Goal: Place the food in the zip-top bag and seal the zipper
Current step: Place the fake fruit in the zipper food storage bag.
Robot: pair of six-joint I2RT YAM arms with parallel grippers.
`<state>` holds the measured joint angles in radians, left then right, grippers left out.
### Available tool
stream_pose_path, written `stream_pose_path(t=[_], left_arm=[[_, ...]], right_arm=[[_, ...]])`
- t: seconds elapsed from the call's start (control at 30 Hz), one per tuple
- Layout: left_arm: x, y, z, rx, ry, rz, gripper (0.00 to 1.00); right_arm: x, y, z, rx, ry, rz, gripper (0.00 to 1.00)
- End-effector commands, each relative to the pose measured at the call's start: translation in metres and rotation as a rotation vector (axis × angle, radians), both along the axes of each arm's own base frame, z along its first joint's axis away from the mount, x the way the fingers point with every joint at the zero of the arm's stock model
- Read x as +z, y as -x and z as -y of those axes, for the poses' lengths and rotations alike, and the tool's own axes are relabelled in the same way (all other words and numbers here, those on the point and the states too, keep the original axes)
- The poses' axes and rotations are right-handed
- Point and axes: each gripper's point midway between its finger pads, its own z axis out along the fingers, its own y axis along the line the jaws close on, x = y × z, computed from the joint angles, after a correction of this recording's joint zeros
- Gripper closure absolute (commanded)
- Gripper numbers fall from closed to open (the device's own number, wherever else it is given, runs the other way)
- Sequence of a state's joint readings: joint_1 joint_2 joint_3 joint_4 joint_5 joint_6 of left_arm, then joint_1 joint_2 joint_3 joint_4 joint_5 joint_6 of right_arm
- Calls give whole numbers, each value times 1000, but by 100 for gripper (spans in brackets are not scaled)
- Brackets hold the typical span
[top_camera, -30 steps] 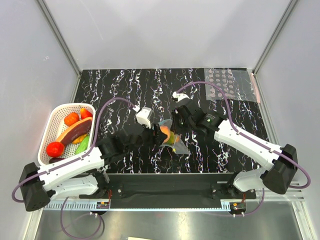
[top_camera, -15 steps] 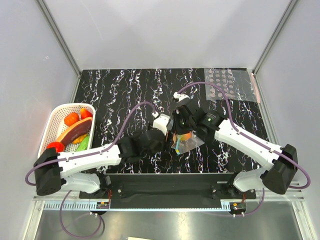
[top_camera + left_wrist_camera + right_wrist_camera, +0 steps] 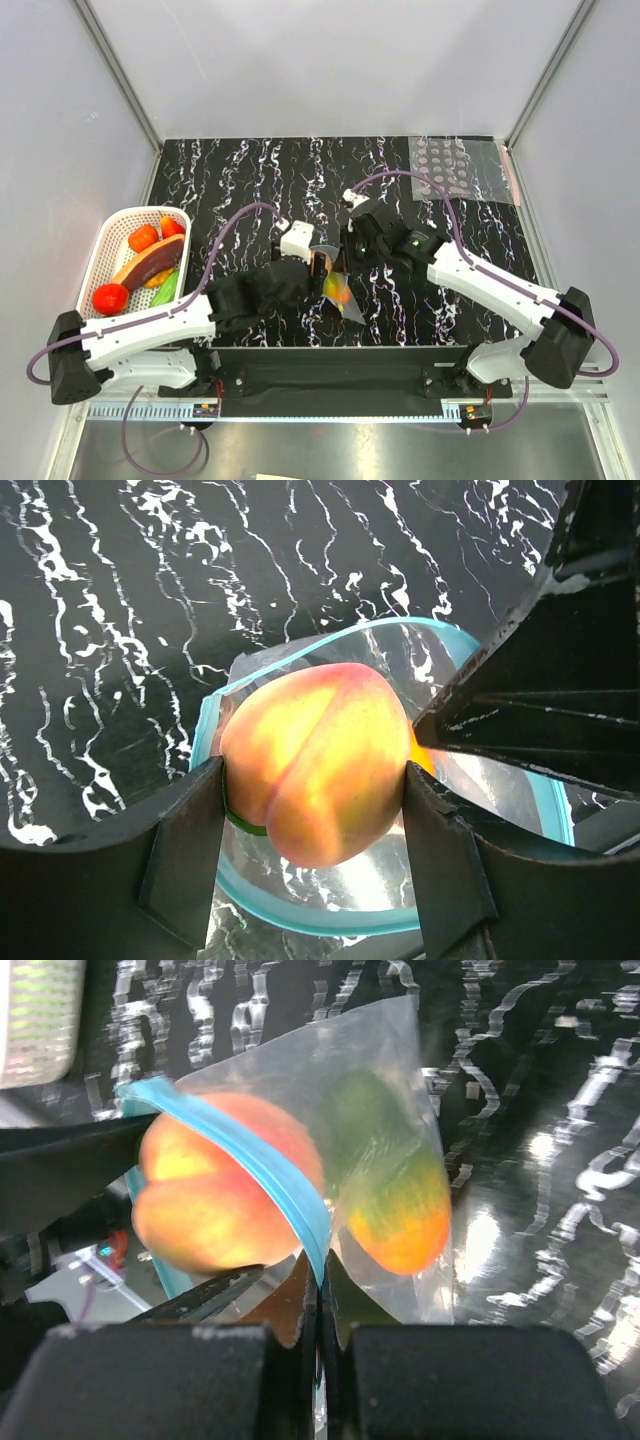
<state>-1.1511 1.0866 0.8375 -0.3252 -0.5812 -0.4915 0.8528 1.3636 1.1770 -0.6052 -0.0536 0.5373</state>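
My left gripper (image 3: 312,780) is shut on the peach-pink fruit (image 3: 315,765) and holds it in the open mouth of the zip-top bag (image 3: 330,880). The light blue zipper (image 3: 300,915) rings the fruit. My right gripper (image 3: 320,1270) is shut on the zipper (image 3: 270,1165) and holds the bag (image 3: 400,1090) up. The green-and-orange fruit (image 3: 400,1200) lies inside the bag. A sliver of orange (image 3: 420,755) shows behind the peach-pink fruit (image 3: 215,1195). In the top view both grippers, left (image 3: 325,272) and right (image 3: 343,262), meet at the bag (image 3: 350,305) near the table's front middle.
A white basket (image 3: 100,255) at the left holds a red tomato (image 3: 110,298) and other toy foods. A clear sheet printed with grey dots (image 3: 462,170) lies at the back right. Grey walls close in the dark marbled table (image 3: 240,180).
The left gripper went right to the bag, then drew back a little left. The bag swung left and towards the front edge. The right gripper kept its hold on the zipper.
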Motion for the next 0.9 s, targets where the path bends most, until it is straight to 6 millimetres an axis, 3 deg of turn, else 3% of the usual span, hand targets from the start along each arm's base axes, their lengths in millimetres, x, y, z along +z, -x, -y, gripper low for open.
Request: stream_pose_path(t=[0.0,0.17,0.4,0.57,0.67,0.73,0.8,0.87], left_arm=[[21,-1,-11,37,27,22,48],[29,12,-18,2,65,-2,48],[10,10,-6,-37,21,-9,48],[-9,0,4,-13,-40,-19,48],[-11,-3,7,-12,-63,-13,49],[-10,-4,9,-15,-67,-10,48],[-8,-6,8,-5,-73,-1,49],[-10,-6,10,-18,-77,-7,49]], right_arm=[[22,4,-32,72,-161,0,100],[20,9,-47,103,-236,-40,100],[-20,-7,-25,-24,-89,-39,92],[-37,-10,-9,-71,-7,-35,72],[-35,-8,-2,-71,23,-26,67],[-34,-11,1,-66,49,-5,70],[-32,-12,5,-69,78,-6,87],[-32,-12,9,-73,104,-9,88]])
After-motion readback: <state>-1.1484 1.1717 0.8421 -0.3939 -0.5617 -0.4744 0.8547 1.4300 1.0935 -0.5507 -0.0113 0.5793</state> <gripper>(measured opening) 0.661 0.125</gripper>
